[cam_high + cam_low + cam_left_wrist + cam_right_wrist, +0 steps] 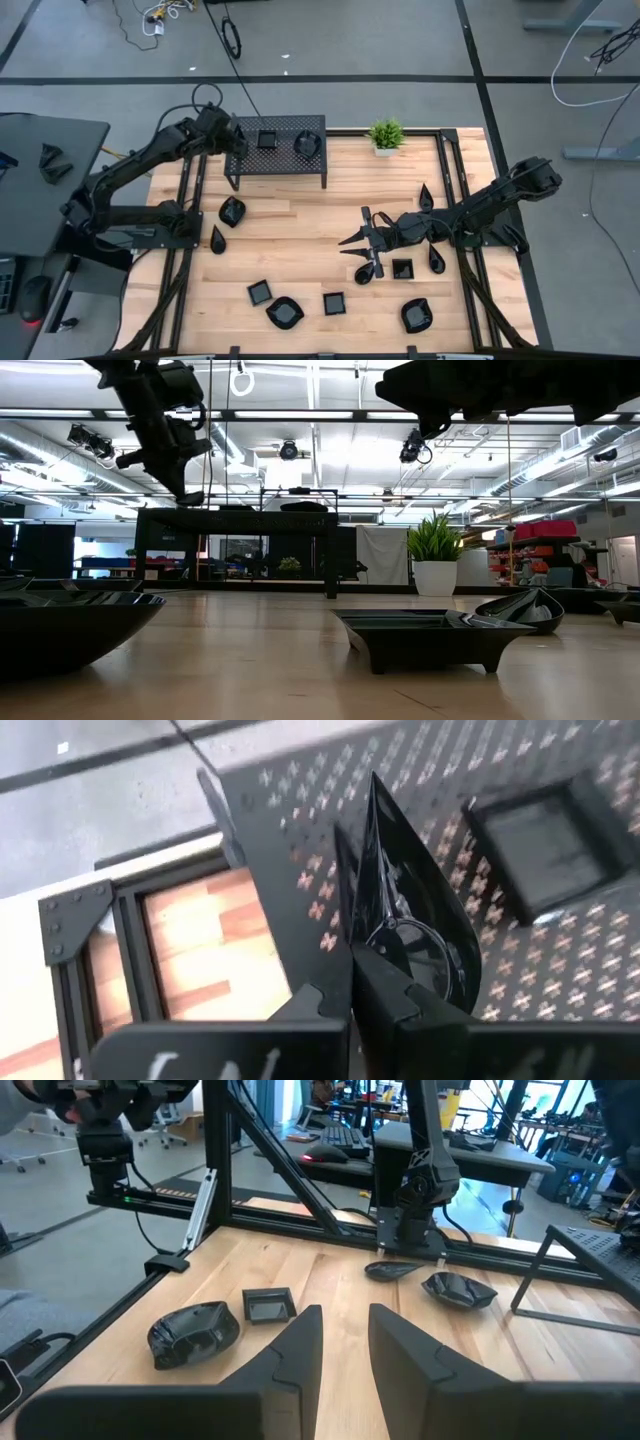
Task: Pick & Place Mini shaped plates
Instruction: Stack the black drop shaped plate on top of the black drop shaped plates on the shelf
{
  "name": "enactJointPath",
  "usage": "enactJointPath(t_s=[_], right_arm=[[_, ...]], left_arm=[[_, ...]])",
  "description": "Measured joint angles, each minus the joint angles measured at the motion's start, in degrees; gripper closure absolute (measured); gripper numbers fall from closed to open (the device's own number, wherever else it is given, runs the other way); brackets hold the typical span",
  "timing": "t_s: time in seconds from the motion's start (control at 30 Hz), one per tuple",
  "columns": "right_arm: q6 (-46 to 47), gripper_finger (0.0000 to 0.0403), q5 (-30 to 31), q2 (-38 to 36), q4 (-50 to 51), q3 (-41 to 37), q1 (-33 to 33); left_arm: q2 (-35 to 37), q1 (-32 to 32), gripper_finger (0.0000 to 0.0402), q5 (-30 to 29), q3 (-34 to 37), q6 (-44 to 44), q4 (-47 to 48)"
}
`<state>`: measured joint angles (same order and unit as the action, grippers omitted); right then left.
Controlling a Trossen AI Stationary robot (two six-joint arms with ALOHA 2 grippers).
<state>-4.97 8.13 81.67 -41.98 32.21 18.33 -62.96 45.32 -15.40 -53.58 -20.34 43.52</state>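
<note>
My left gripper (238, 140) is over the left end of the black perforated rack (280, 150) and is shut on a teardrop mini plate (400, 890). A square plate (267, 138) and a rounded plate (307, 145) lie on the rack top. My right gripper (353, 246) hovers mostly shut over the table's right half, beside a square plate (402, 268) and a teardrop plate (365, 272). Several more black plates lie flat on the wood, among them a blob plate (284, 312) and a blob plate (195, 1330). My left gripper pinches the teardrop plate between its two fingers (385, 995) at the plate's wide end (405, 945). The plate stands on edge in the hold, its pointed tip (375, 785) away from the gripper. It is down at the rack's perforated top (300, 870).
A small green potted plant (386, 135) stands at the far edge, right of the rack. Black frame rails (455, 190) run along both sides of the wooden table (300, 250). Bare wood lies between the rack and the near row of plates.
</note>
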Motion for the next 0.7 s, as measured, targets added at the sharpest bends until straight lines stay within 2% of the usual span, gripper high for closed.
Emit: enactJointPath(t_s=[0.57,0.7], right_arm=[[0.0,0.0317,0.0,0.0,0.0,0.0,0.0],[0.0,0.0317,0.0,0.0,0.0,0.0,0.0]], left_arm=[[-0.8,-0.2,0.0388,-0.6,0.5,-1.5,-0.8],[-0.8,-0.2,0.0388,0.8,0.5,-1.5,-0.8]])
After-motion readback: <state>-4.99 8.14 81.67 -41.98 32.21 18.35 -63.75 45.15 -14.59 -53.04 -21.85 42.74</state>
